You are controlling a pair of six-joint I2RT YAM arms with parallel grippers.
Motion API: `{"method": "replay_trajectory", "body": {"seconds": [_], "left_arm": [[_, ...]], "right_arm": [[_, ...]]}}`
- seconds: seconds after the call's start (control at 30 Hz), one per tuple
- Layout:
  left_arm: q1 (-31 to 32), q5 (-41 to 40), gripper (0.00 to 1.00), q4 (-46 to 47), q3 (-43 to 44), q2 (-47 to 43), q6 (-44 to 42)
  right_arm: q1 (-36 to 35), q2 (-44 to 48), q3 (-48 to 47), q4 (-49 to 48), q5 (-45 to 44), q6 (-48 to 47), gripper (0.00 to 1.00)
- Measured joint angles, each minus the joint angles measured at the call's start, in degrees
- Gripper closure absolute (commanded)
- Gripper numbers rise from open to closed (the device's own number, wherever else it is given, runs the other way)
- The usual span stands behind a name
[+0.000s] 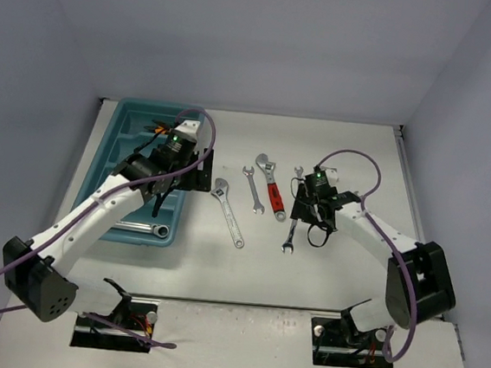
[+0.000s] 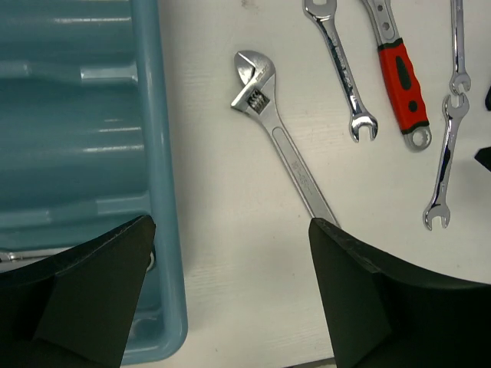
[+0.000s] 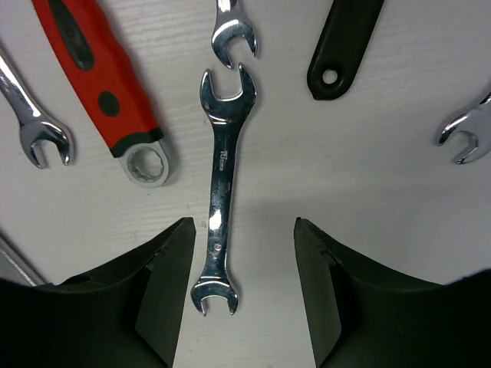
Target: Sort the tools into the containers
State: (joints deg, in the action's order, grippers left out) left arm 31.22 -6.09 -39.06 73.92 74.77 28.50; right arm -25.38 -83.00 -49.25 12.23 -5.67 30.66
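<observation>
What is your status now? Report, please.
Right claw open above small open-end wrench. Left claw open over tray edge. Another wrench almost touches the small one's head.

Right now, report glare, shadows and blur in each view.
Top external: even, soft light, faint shadows. Left wrist: glare on the adjustable wrench, pincer fingers dark, soft-edged. Right wrist: bright streaks along the double open-end wrench, sharply focused.

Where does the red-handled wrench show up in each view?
Top external: red-handled wrench mid-table.
Left wrist: red-handled wrench upper right.
Right wrist: red-handled wrench upper left.
Shared landmark: double open-end wrench just right of its ring end.
</observation>
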Motion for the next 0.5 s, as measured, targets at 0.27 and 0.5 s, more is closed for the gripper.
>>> {"method": "replay_trajectory", "body": {"seconds": [0.27,0.5], "left_arm": [[0.7,-1.0,0.21,-1.6,-2.0,-8.1,1.8],[0.7,-1.4,0.21,-1.8,-3.8,-8.8,1.9]], "right_arm": [[-2.7,-9.0,-0.4,-0.2,0.1,1.5,0.54],[-3.9,-12.6,-2.9,-0.9,-1.5,3.2,0.70]]}}
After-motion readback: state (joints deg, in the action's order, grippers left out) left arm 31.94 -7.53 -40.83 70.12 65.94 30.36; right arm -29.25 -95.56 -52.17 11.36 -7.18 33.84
